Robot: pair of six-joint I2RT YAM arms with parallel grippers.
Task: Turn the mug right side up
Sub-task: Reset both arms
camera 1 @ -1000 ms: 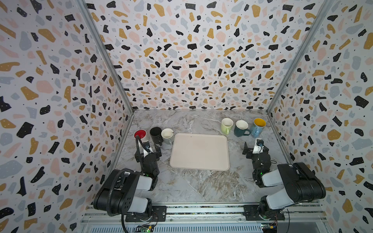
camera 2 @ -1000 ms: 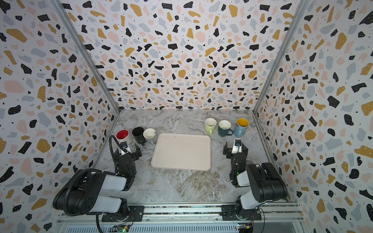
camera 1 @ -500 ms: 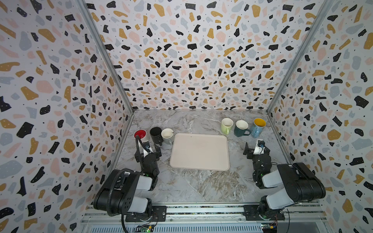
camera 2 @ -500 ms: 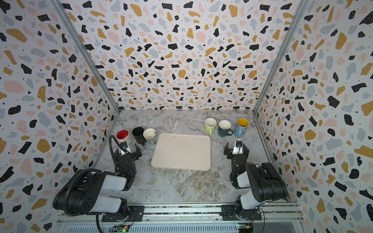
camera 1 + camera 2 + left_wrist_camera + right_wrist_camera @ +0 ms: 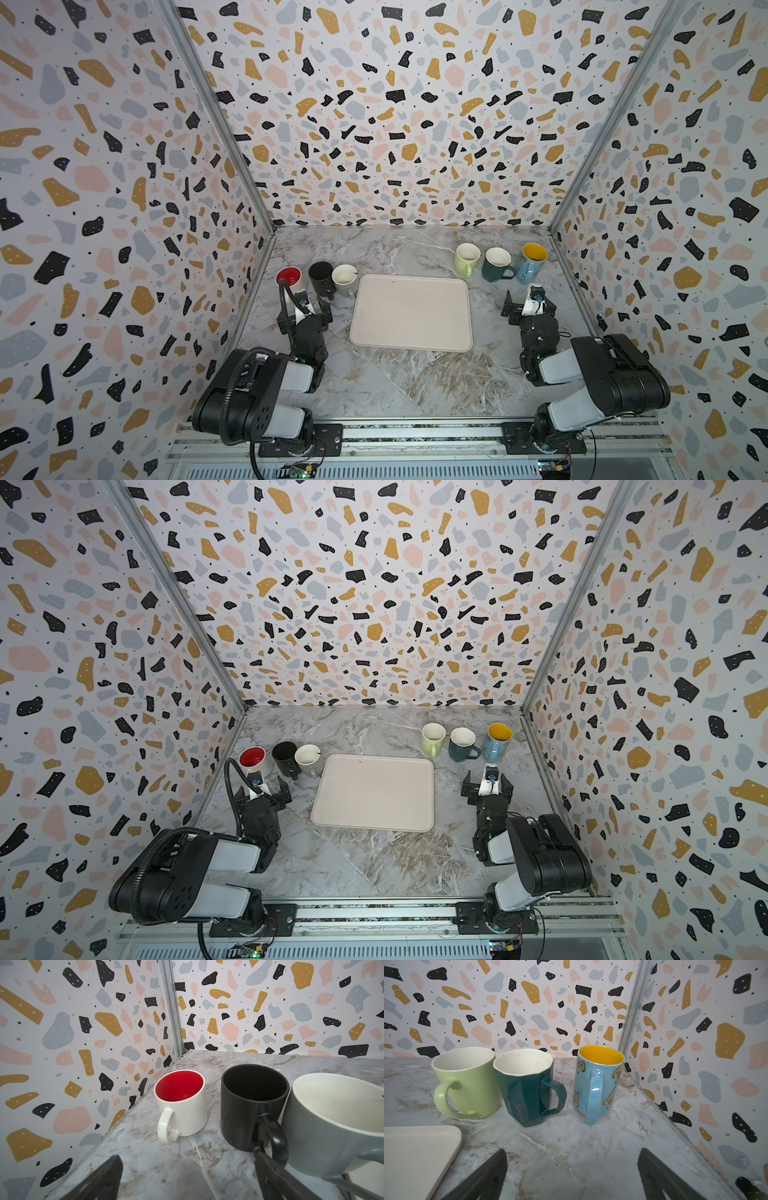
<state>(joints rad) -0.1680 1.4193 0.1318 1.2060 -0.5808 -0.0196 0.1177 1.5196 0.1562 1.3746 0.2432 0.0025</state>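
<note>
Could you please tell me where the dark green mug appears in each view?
In a top view: dark green mug, middle of the right-hand three mugs.
In a top view: same spot.
Left wrist: not in it.
Right wrist: middle of three mugs.
Landmark: blue mug beside it.

Cream rect. tray (image 5: pixel 410 311) w/ rounded corners, flat at ctr of grey marble-look tabletop (image 5: pixel 374 249), terrazzo-print walls (image 5: pixel 374 104) on three sides, alu posts (image 5: pixel 216 120) in both back corners, metal rail (image 5: pixel 415 432) along front edge

Tray (image 5: pixel 410 311) between left mugs (image 5: pixel 321 277), right mugs (image 5: pixel 496 264)
</note>
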